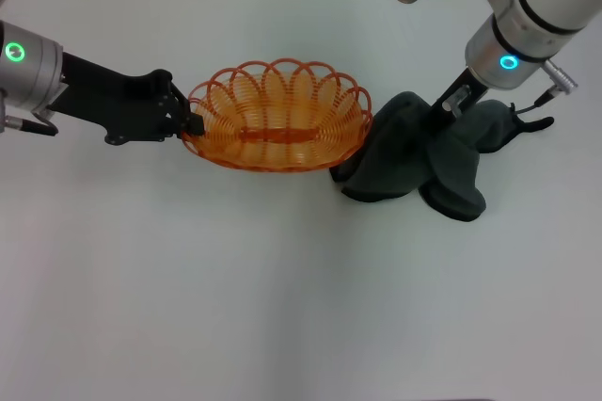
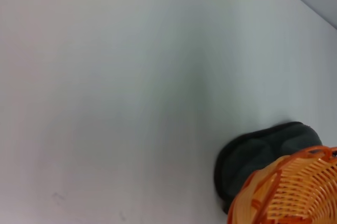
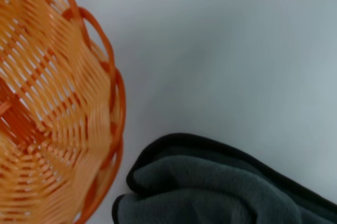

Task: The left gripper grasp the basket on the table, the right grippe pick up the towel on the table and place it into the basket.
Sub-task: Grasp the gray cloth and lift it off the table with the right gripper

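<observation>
the tabletop (image 1: 282,307) carries the basket (image 1: 277,119), its left rim pinched by the left claw (image 1: 191,121). the towel (image 1: 442,161) touches its right side, the right claw (image 1: 442,119) pinching a fold. i'd lift high enough to clear the rim, then release over the centre.

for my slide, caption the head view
Left pincer grips the basket rim; right pincer pinches the towel.

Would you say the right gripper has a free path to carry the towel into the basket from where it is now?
Probably yes. The right gripper sits on the towel, the basket lies right beside it, open-topped and empty, and the left gripper is only at its far rim.
</observation>
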You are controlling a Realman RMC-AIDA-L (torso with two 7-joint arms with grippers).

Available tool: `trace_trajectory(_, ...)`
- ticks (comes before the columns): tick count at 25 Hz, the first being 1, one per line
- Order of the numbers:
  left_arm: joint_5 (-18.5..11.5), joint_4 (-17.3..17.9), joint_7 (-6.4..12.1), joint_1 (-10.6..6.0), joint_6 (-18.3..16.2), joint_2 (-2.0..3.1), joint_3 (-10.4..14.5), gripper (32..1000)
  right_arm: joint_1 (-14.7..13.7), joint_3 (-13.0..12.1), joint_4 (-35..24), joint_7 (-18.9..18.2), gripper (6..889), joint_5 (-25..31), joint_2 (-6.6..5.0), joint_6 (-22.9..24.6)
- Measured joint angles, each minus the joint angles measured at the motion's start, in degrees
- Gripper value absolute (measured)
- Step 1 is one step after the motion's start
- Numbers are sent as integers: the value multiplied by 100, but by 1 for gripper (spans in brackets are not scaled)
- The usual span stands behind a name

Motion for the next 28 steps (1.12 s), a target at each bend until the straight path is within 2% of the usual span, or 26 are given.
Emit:
trace_trajectory(13, -9, -4, 8, -31, -13, -16, 0, 91, -20, -2, 263, -78, 865, 0, -2, 350)
trace_trajectory(28, -4, -12, 23, -26, -34, -16, 3, 91, -16, 0, 258, -155, 861, 0, 1, 368)
